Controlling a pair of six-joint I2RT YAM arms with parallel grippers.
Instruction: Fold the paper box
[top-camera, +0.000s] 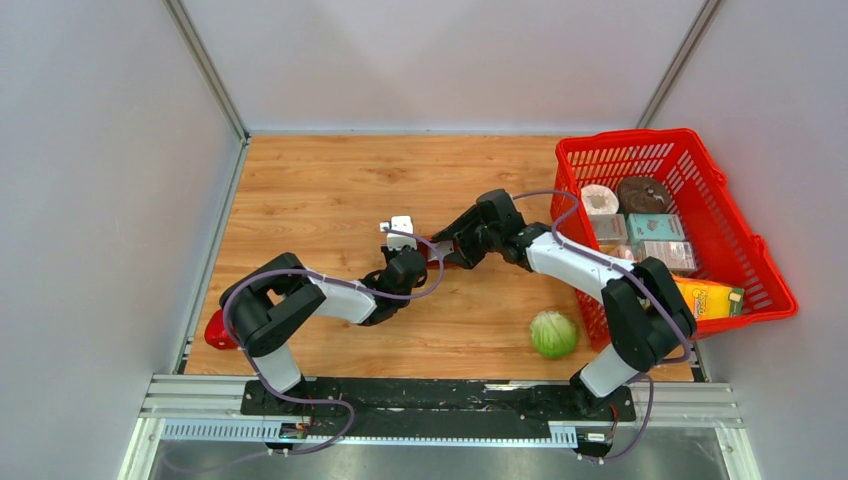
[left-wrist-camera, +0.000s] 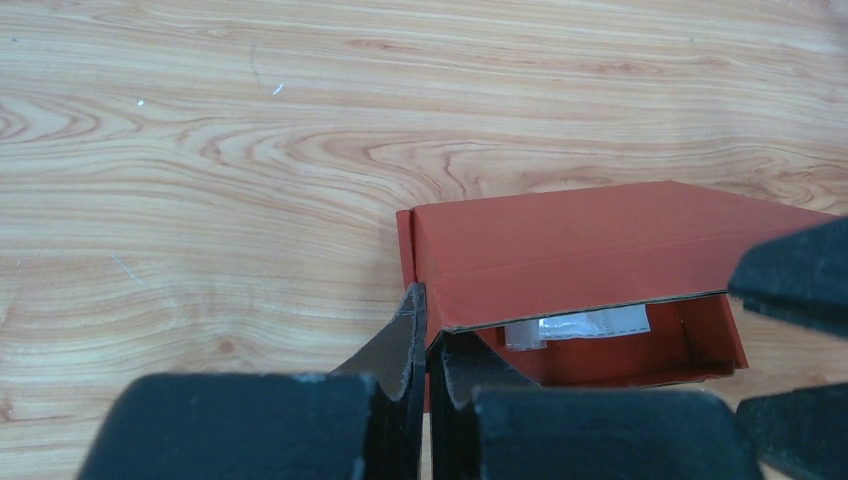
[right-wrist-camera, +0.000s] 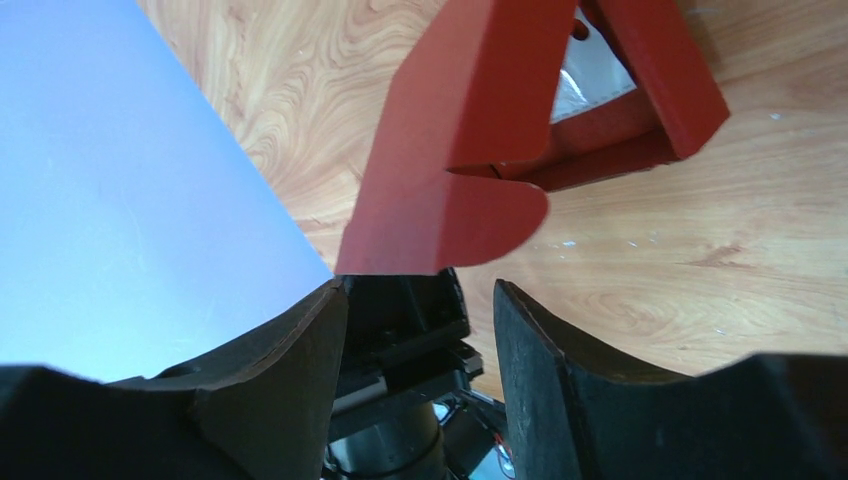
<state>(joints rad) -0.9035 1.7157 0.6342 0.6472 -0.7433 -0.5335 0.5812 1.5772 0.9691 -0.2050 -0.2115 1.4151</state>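
The paper box (left-wrist-camera: 580, 240) is a dark red cardboard box lying on the wooden table, its open side facing my left wrist camera with a white slip inside. My left gripper (left-wrist-camera: 428, 312) is shut on the box's left side wall at the near corner. In the right wrist view the box (right-wrist-camera: 470, 100) hangs a rounded flap (right-wrist-camera: 445, 215) just above my right gripper (right-wrist-camera: 420, 295), which is open with nothing between its fingers. From above, only a sliver of the box (top-camera: 437, 258) shows between the left gripper (top-camera: 415, 256) and the right gripper (top-camera: 447, 246).
A bright red mesh basket (top-camera: 625, 137) with several packaged goods stands at the right edge. A green cabbage (top-camera: 553, 334) lies near the right arm's base. A small red pepper (top-camera: 215, 331) sits at the table's left front corner. Grey walls surround the table.
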